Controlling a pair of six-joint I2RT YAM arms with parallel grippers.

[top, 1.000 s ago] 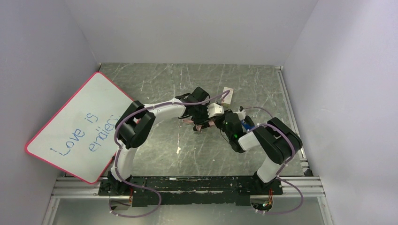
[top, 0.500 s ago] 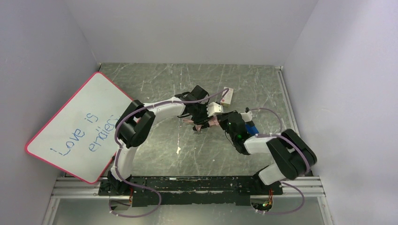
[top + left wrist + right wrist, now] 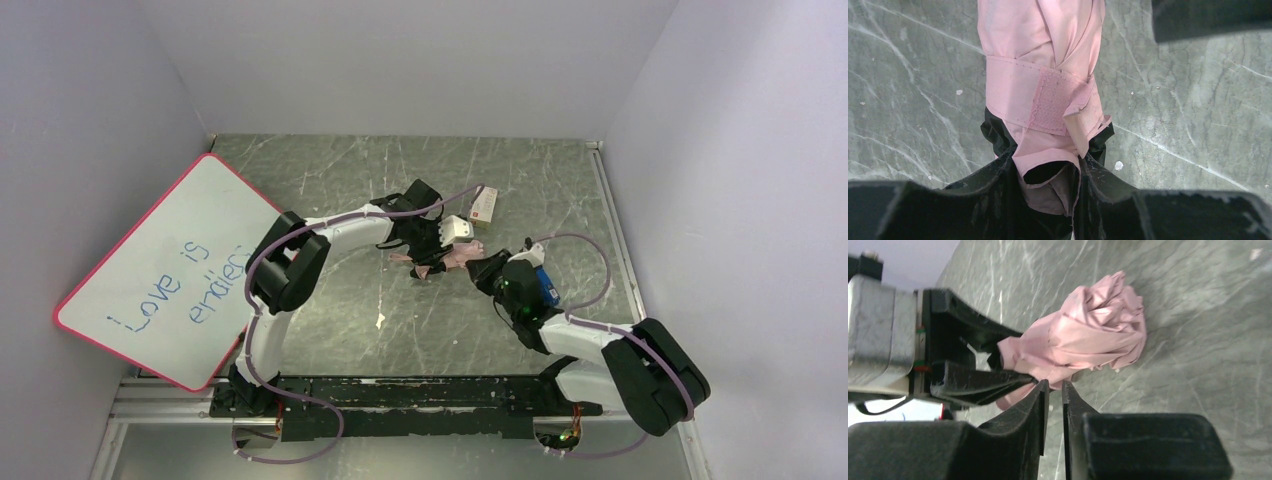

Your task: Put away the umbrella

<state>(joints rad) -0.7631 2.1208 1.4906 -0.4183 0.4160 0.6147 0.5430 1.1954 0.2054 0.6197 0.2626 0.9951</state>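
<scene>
Top external view: in the middle of the grey stone surface [image 3: 340,180] lies the folded pink-and-black cloth umbrella [image 3: 441,258]. The left gripper [image 3: 1048,165] squeezes it so it cannot unroll. The right gripper [image 3: 1054,385], nearly closed and empty, moves just beside. A pink strap [image 3: 1023,95] wraps the umbrella.

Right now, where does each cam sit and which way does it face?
Top external: fixed above, behind the robot, looking down at the table; both arms, whiteboard left.
Left wrist: looks along the left gripper onto the umbrella it clamps.
Right wrist: looks past the right gripper at the umbrella's bunched end, left gripper beyond.
Shared: all three show the umbrella.
</scene>
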